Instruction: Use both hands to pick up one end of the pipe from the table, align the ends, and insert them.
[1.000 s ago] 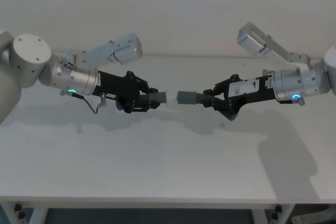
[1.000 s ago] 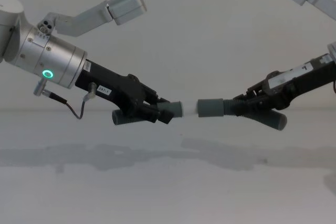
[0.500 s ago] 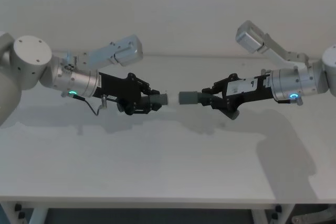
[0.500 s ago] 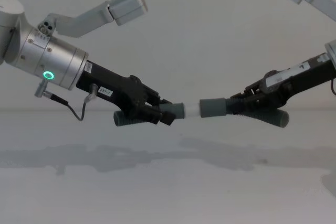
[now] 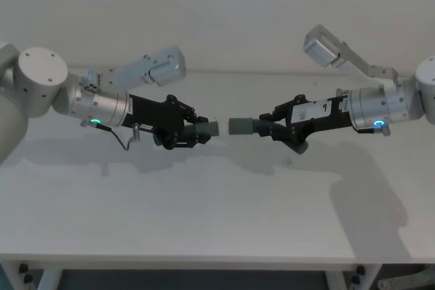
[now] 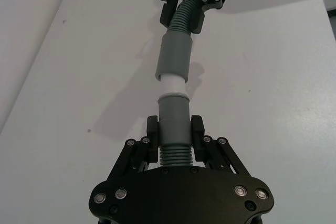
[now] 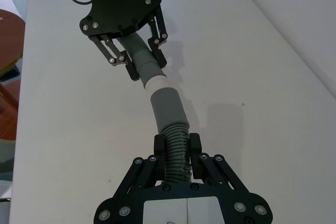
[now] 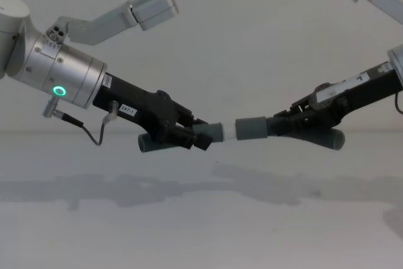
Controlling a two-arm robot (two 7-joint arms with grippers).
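Note:
Both pipe pieces hang in the air above the white table [image 5: 204, 215]. My left gripper [image 5: 196, 130] is shut on the smooth cuff of one dark grey piece, just ahead of its ribbed neck. My right gripper [image 5: 266, 129] is shut on the other piece behind its cuff [image 5: 240, 126]. The cuffs face each other in one line. In the left wrist view a pale white tip [image 6: 172, 84] sticks out of the left cuff [image 6: 173, 114] and reaches the mouth of the right cuff [image 6: 174, 56]. The chest view shows this tip [image 8: 230, 131] bridging the small gap.
The table's front edge [image 5: 204, 257] runs near the bottom of the head view. Silver arm links rise behind the grippers at the left [image 5: 153, 67] and the right [image 5: 325, 45]. A brown round object [image 7: 8, 40] lies beyond the table's side.
The two cuffs have drawn a little closer together, narrowing the gap. The right piece has levelled slightly, and both grippers keep their hold.

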